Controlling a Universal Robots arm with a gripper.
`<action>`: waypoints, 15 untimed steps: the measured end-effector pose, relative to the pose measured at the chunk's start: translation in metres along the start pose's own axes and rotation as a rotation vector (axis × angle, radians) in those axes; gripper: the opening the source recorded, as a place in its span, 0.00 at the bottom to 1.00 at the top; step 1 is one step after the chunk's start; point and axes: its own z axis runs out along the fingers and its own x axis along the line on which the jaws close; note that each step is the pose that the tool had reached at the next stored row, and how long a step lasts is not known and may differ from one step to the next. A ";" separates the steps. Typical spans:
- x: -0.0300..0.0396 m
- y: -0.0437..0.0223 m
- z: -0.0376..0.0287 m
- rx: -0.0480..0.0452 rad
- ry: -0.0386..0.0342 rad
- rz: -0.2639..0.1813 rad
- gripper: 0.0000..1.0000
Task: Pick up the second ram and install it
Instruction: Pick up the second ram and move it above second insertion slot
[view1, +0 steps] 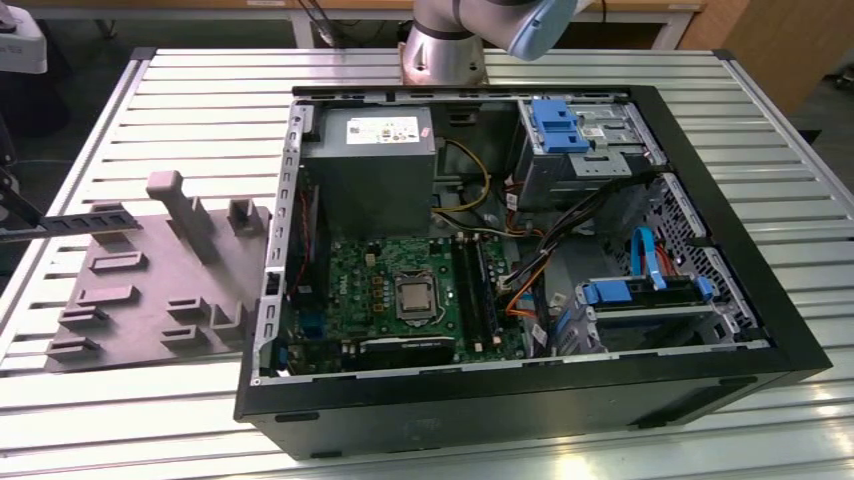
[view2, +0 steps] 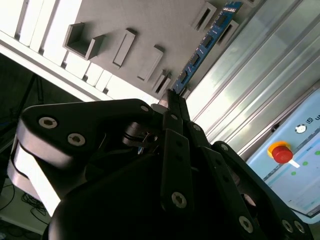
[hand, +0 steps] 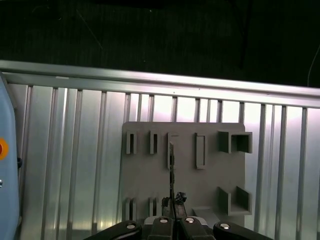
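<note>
The second ram (view1: 94, 218) is a thin dark stick held level above the far end of the grey plastic block (view1: 147, 290), at the exterior view's left. My gripper (view1: 40, 222) is shut on one end of it. In the second wrist view the gripper (view2: 172, 97) clamps the ram (view2: 205, 45), whose blue face with small chips reaches out over the block (view2: 140, 30). The first wrist view shows the ram (hand: 171, 165) edge-on, rising from the gripper (hand: 172, 202) above the block's (hand: 190, 175) slotted holders.
An open black computer case (view1: 747, 330) lies on the slatted metal table (view1: 160, 420), to the exterior view's right of the block. Inside are a green board (view1: 380, 285) with long black slots (view1: 474, 290), a grey power supply (view1: 374, 170) and blue drive brackets (view1: 627, 292).
</note>
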 end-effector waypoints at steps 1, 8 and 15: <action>-0.0001 0.0000 -0.0007 0.0000 0.0000 0.000 0.11; -0.0004 0.0001 -0.0053 0.0004 -0.0004 0.000 0.11; -0.0008 0.0001 -0.0097 0.0010 -0.0005 0.000 0.11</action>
